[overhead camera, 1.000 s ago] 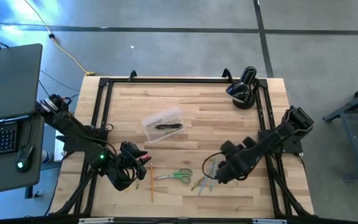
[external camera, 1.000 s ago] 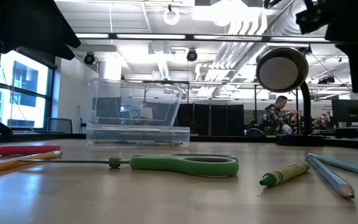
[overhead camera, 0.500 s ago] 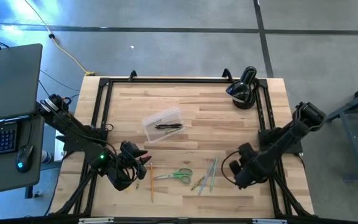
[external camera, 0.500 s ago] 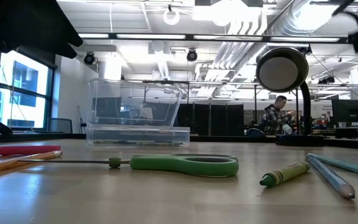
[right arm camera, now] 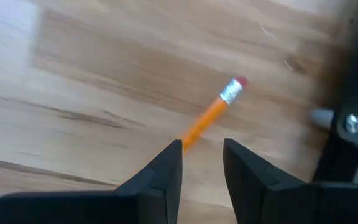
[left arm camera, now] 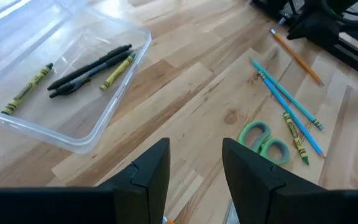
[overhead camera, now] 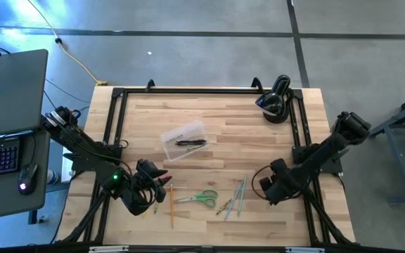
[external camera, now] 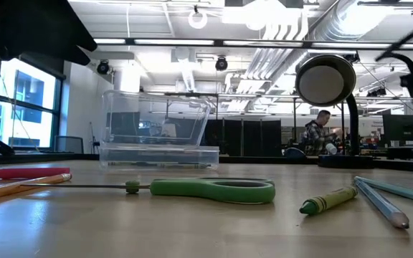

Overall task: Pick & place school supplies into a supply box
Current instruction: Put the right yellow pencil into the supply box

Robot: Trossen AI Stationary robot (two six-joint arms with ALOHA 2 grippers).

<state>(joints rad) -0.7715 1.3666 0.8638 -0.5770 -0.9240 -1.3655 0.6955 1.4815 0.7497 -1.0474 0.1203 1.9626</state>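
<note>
The clear supply box (overhead camera: 185,139) lies mid-table with two dark pens (left arm camera: 92,68) and two crayons inside. Green-handled scissors (overhead camera: 201,198), two blue pencils (left arm camera: 284,99) and a green crayon (external camera: 328,201) lie flat toward the near edge. My right gripper (right arm camera: 201,149) points down, open, over an orange pencil (right arm camera: 213,115) lying on the wood near the right edge; one fingertip stands in front of its lower part. My left gripper (left arm camera: 194,152) hovers open at the near left with nothing between its fingers, beside a pink pencil (external camera: 24,173) and another orange pencil (overhead camera: 172,205).
A black rounded lamp-like device (overhead camera: 276,98) stands at the far right corner. A black metal frame (overhead camera: 118,119) runs along the table's edges. A laptop (overhead camera: 9,84) sits off the table to the left. Bare wood (overhead camera: 230,133) lies between box and lamp.
My right gripper has gone from beside the blue pencils toward the table's right edge and sunk lower, rolling and tipping to point more steeply down. Its finger gap looks the same. The supplies lie where they were.
</note>
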